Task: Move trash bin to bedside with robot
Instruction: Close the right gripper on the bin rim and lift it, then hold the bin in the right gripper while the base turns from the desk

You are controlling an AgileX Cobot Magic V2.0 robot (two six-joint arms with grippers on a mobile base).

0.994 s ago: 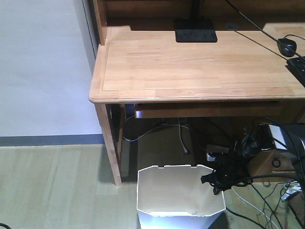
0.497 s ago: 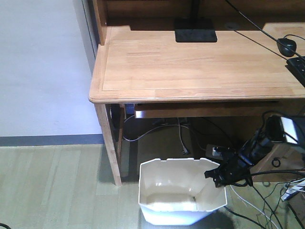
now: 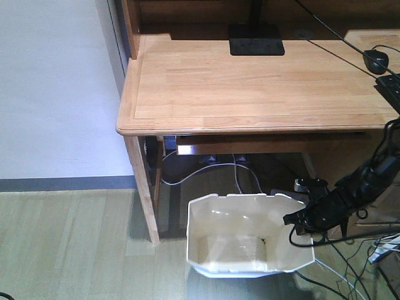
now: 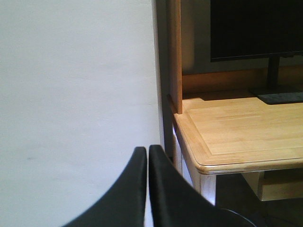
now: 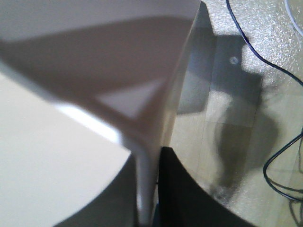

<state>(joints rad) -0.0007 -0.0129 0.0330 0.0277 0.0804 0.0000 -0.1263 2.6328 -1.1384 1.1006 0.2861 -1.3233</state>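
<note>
The white trash bin with an octagonal notched rim and cream inside hangs tilted above the floor beside the desk leg, lower centre of the front view. My right gripper on the black arm is shut on the bin's right rim. In the right wrist view the bin's thin wall is pinched between the black fingers. My left gripper is shut and empty, held up in front of the white wall next to the desk corner. The bed is out of view.
A light wooden desk with a monitor base, mouse and keyboard edge fills the upper frame. Its leg stands left of the bin. Loose cables and a power strip lie under the desk at right.
The bin has shifted right and up in the front view and tipped, showing more of its inside. My right arm has moved up with the rim held.
</note>
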